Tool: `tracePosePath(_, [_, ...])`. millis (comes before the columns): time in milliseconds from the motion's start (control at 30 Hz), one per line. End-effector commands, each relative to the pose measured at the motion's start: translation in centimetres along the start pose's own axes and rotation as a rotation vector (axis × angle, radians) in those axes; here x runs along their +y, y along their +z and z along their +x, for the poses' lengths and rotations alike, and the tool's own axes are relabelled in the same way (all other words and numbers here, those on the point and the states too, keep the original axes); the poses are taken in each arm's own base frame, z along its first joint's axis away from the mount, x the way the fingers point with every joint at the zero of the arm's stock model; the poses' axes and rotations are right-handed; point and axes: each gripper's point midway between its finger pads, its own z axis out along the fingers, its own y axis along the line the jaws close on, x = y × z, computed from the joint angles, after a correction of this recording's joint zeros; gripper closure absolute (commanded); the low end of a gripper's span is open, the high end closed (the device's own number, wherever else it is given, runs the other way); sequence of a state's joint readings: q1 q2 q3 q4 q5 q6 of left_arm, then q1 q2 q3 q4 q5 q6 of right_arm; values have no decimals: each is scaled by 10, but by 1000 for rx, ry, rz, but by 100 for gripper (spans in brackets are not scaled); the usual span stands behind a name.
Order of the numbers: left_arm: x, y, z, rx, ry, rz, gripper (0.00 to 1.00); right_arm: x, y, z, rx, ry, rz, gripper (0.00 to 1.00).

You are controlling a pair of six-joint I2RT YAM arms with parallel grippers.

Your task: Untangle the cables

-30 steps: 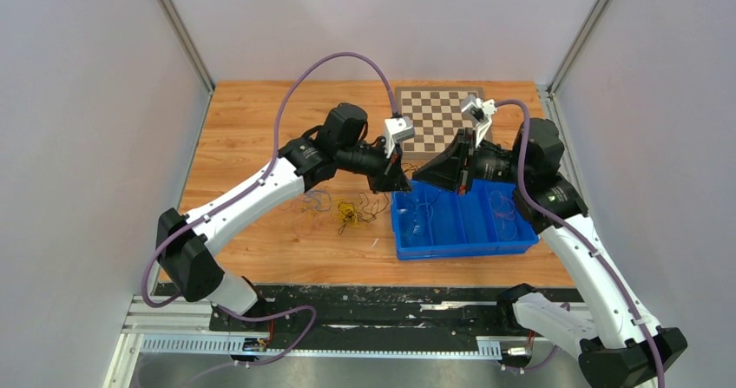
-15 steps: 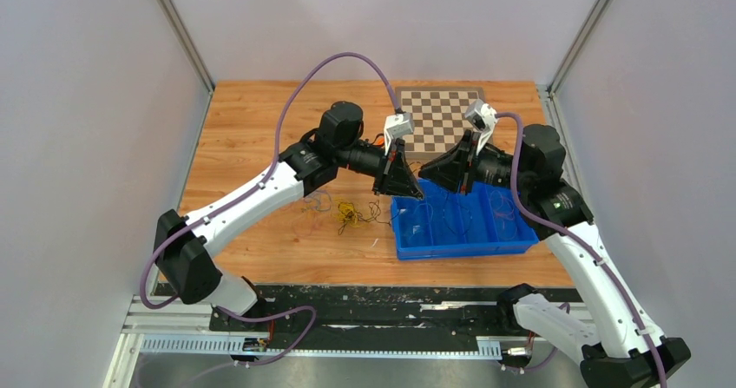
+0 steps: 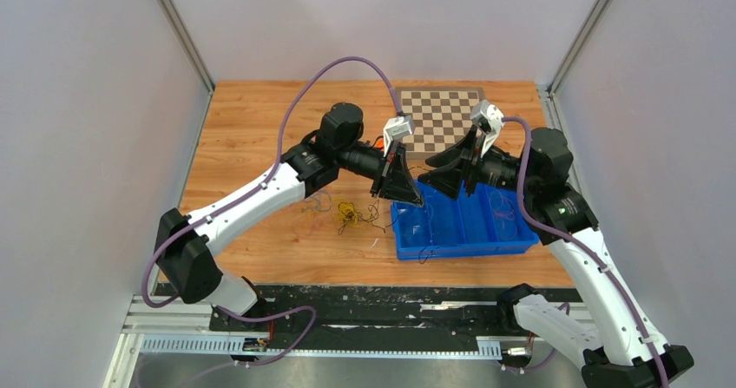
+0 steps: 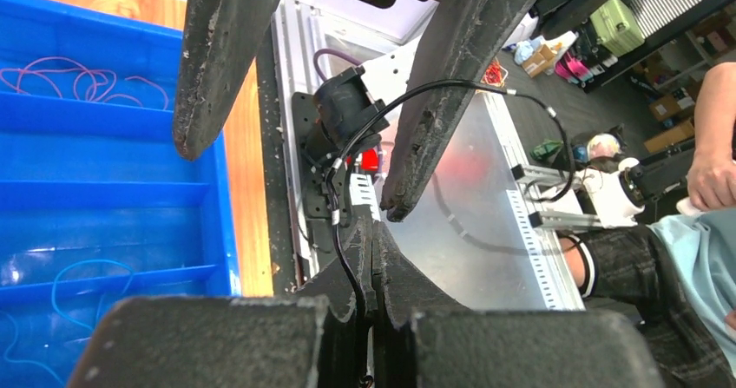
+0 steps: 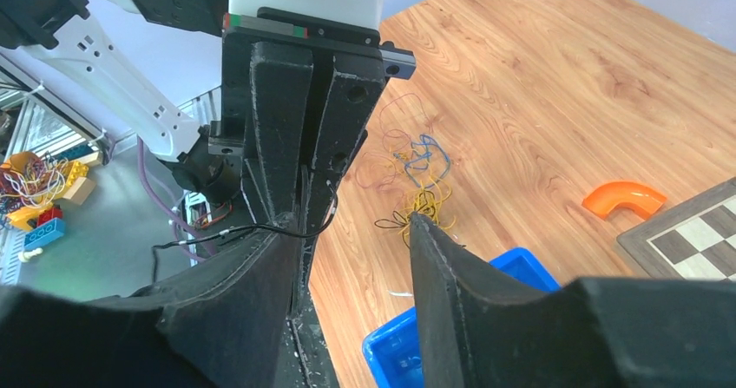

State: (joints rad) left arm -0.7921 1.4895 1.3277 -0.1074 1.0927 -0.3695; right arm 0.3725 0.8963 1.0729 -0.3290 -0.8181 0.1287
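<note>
Black cable (image 5: 269, 230): off the table, strung in the air where the two grippers meet, above the far left corner of the blue tray (image 3: 460, 247). Partway along, it is nipped in the left gripper. One length arcs away past one finger of the right gripper. Cannot tell whether it touches that finger or only crosses it.
Left gripper (image 4: 372, 240): fingers pressed together, pinching the black cable at the tips.
Right gripper (image 5: 351, 228): fingers spread, nothing pinched between them. Its tips face the left gripper's tips, near them.
Tangle of cables (image 3: 349, 212): loose heap on the table (image 3: 252, 119), just left of the tray and under the left arm. Yellow strand in the middle, blue and purple loops on the far side, a dark strand toward the tray. The strands cross one another.
Cables in the tray: thin purple loops (image 4: 87, 82) in one compartment and a blue loop (image 4: 87, 263) in another, both lying on the tray floor.
Blue tray: on the near right part of the table, split into compartments by low walls.
Chessboard (image 3: 443, 115): flat at the far side of the table, beyond the tray and both grippers.
Orange elbow piece (image 5: 625, 199): on the table just beside the chessboard's left edge, well apart from the tangle.
</note>
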Motion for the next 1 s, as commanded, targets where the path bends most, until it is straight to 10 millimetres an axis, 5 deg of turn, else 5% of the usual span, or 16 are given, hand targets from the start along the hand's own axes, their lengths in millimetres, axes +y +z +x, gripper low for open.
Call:
tracePosePath(0, [-8,2,-5,2,20,37,100,5,-2,-18,-55,-102,-11,50])
tracePosePath(133, [-10,0,-4,17,26,26,100,-5,-10,-9,-3,-203,55,46])
tracePosePath(300, [-2,-12,-7,19,139,-88,100,-13,-30,2,86,-215,153,21])
tracePosePath(667, [35,-32,-36,-79,83,-295,100,33,-33,13,138,79,-15,5])
tracePosePath(967, [25,-26,-49,-128,53,-232,100,-8,-13,36,111,183,106,3])
